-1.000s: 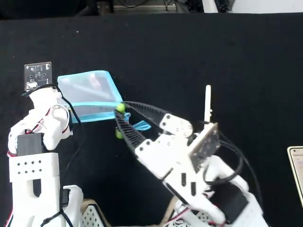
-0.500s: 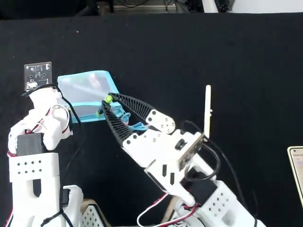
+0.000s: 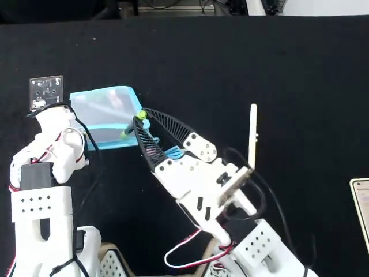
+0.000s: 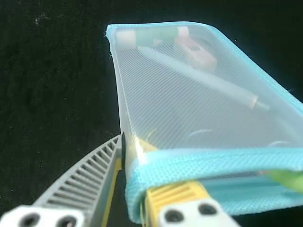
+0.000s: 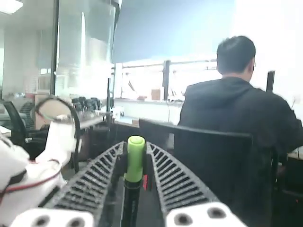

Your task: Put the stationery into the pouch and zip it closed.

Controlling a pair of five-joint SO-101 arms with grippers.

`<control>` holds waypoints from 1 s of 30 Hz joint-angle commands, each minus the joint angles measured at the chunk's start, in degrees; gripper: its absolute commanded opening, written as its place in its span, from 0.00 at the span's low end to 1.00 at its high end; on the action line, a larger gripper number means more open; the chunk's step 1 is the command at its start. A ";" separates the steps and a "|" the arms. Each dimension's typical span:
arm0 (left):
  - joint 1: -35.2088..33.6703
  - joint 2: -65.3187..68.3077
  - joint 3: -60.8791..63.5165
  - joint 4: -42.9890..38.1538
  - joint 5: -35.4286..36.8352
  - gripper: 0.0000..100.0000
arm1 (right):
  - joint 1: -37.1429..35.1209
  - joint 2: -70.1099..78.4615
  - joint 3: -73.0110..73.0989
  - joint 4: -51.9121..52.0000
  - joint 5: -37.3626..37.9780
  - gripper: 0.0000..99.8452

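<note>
A translucent pouch (image 3: pixel 106 112) with light-blue trim lies at the left; the left wrist view shows a pen and small items inside the pouch (image 4: pixel 189 94). My left gripper (image 3: pixel 86 138) (image 4: pixel 130 158) is shut on the pouch's zipper edge. My right gripper (image 3: pixel 140 124) (image 5: pixel 135 158) is shut on a green-capped marker (image 3: pixel 140 116) (image 5: pixel 135 156), held at the pouch's near right corner. The marker's lower end seems to touch the zipper edge. A white stick-like piece of stationery (image 3: pixel 252 130) lies on the table to the right.
A small blue item (image 3: pixel 173 153) lies under the right arm. The black table (image 3: pixel 230 63) spreads behind and to the right. A pale flat object (image 3: pixel 361 202) sits at the right edge.
My right gripper has carried the green marker up and left, from just below the pouch's corner to its zipper edge. The left arm and pouch have stayed still.
</note>
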 commanded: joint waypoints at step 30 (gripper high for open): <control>-0.57 -0.62 -0.48 -0.26 0.35 0.03 | -9.76 5.49 -0.40 26.90 12.66 0.16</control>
